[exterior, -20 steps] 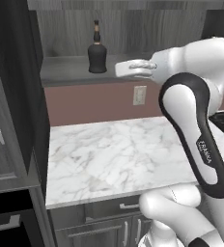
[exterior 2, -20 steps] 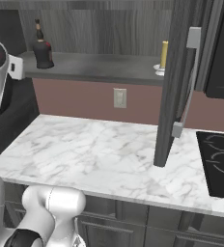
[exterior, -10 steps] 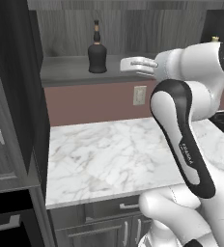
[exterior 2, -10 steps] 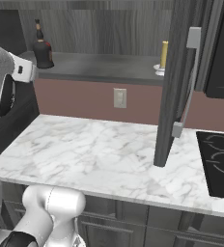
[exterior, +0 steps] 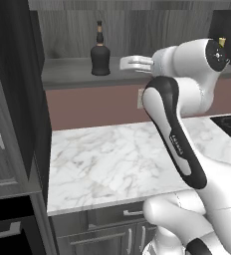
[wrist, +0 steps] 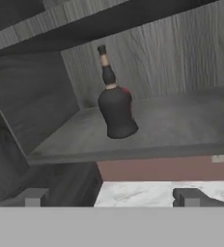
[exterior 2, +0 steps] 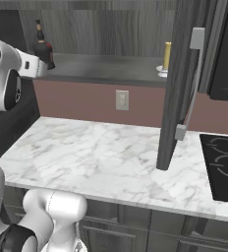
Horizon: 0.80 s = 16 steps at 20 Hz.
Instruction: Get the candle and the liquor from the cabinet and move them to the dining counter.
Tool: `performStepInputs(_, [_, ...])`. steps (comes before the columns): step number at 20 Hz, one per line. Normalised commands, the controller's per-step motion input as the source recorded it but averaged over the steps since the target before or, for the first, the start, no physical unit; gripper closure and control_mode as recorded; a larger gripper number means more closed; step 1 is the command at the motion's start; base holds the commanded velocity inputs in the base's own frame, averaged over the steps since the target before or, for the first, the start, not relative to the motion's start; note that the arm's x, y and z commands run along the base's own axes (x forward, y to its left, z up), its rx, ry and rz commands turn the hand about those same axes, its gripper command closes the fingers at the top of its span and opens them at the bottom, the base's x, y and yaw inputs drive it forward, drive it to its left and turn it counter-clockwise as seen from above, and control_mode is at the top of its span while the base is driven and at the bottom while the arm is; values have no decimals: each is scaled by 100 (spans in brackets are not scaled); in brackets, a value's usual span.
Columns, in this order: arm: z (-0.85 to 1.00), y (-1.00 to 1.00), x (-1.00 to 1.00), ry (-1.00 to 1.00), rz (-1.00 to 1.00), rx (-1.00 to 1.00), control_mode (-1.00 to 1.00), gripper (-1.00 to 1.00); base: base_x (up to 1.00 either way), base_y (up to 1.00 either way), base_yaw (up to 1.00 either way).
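Note:
The liquor [exterior: 100,54] is a squat black bottle standing upright on the left of the open cabinet's shelf [exterior: 62,73]. My gripper [exterior: 124,63] hovers level with the bottle, just to its right, and does not touch it. In the hand view the liquor [wrist: 116,110] stands straight ahead between the spread fingertips [wrist: 34,197], and the gripper [wrist: 111,198] is open and empty. The candle [exterior 2: 167,55], a slim yellowish stick on a silvery base, stands farther right on the same shelf [exterior 2: 111,71]. The candle [exterior: 222,42] peeks out behind my arm. The dining counter is out of view.
An open dark cabinet door [exterior 2: 182,83] with a long silver handle juts out over the marble counter [exterior 2: 101,152] to the right of the candle. A black cooktop [exterior 2: 224,167] lies at the far right. A wall outlet [exterior 2: 121,100] sits on the maroon backsplash. A dark tall unit [exterior: 13,99] stands at the left.
My gripper has moved forward, toward the shelf, closer to the liquor, staying open. The bottle and candle have not moved.

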Motion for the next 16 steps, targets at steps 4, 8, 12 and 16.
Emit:
performStepInputs(4, [9, 10, 36, -9, 0, -17, -100, -100, 0, 0, 0])
performStepInputs(8, [19, 10, 26, -4, 0, -17, -100, -100, 0, 0, 0])
performStepInputs(12, [24, 6, 39, -1, 0, -12, -100, -100, 0, 0, 0])
performStepInputs(16, [17, 1, 33, -2, 0, -4, -100, -100, 0, 0, 0])
